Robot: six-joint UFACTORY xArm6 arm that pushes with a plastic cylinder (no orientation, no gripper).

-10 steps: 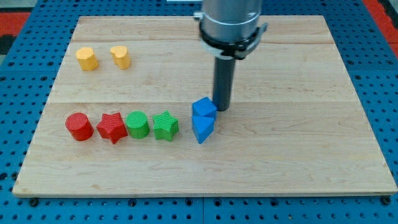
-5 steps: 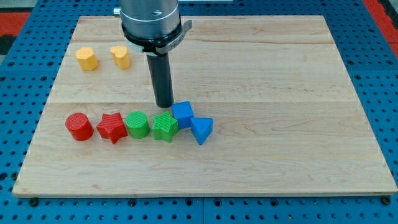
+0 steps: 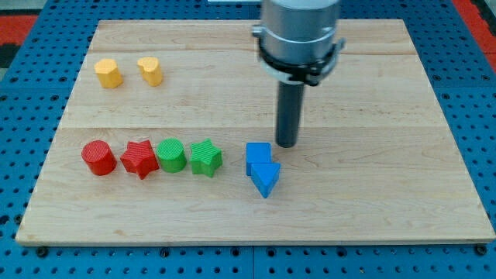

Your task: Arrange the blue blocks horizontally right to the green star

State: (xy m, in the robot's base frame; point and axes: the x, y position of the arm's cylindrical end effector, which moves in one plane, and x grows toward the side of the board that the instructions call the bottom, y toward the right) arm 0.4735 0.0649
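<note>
The green star lies in a row at the board's lower left. A blue cube lies to its right with a gap between them. A blue triangular block touches the cube's lower right side, lower in the view. My tip rests on the board just right of and slightly above the blue cube, close to it but not clearly touching.
Left of the green star sit a green cylinder, a red star and a red cylinder. Two yellow blocks lie at the upper left of the wooden board.
My tip swung from left of the blue cube to its right. The blue cube moved right, away from the green star. The triangular block shifted right and down.
</note>
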